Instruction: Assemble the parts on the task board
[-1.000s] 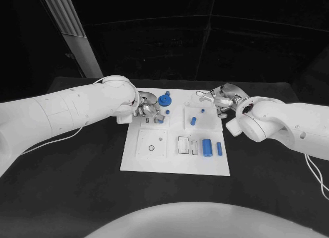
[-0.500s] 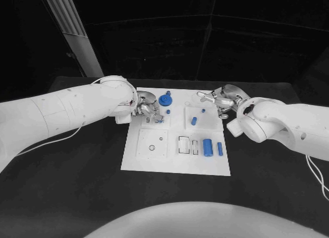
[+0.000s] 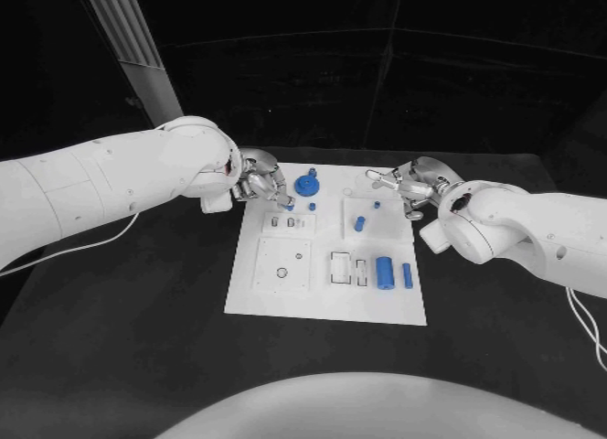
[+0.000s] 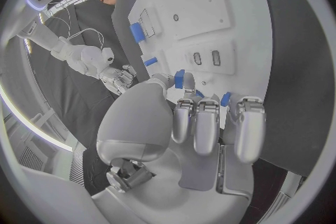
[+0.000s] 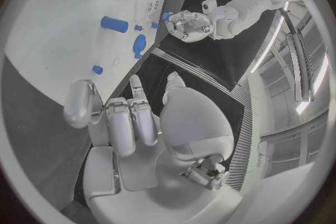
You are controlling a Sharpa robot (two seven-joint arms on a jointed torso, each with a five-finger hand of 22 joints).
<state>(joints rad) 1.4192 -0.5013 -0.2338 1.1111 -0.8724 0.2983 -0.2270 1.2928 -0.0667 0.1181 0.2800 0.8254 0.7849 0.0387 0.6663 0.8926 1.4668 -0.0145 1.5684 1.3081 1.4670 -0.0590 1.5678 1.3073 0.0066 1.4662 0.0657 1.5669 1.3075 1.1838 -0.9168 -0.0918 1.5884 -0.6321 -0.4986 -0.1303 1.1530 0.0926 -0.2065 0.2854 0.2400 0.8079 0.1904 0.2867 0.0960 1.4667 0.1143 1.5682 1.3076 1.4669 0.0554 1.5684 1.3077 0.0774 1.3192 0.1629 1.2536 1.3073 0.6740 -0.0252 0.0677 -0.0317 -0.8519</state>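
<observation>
The task board (image 3: 324, 265) is seen whole in the head view, lying flat mid-table between the two hands. The left hand (image 3: 260, 186) is placed at the board's far left corner, the right hand (image 3: 407, 187) at its far right edge; finger detail is too small there to be read. In the left wrist view the left hand's fingers (image 4: 208, 123) are shown side by side and curled over the board edge, with a small blue part (image 4: 180, 78) pinched between thumb and a finger; a second blue tip (image 4: 225, 99) is seen just past the fingers, contact cannot be told. In the right wrist view the right hand's fingers (image 5: 130, 121) are shown loosely apart, nothing held, hovering off the board edge. A round blue knob (image 3: 306, 187) stands just beside the left fingers. A short blue peg (image 3: 359, 222) lies in the raised white block near the right fingers. A large blue cylinder (image 3: 384, 270) and a slimmer blue pin (image 3: 407, 275) lie side by side on the near right, well apart from both hands, beside two rectangular slots (image 3: 338, 266).
</observation>
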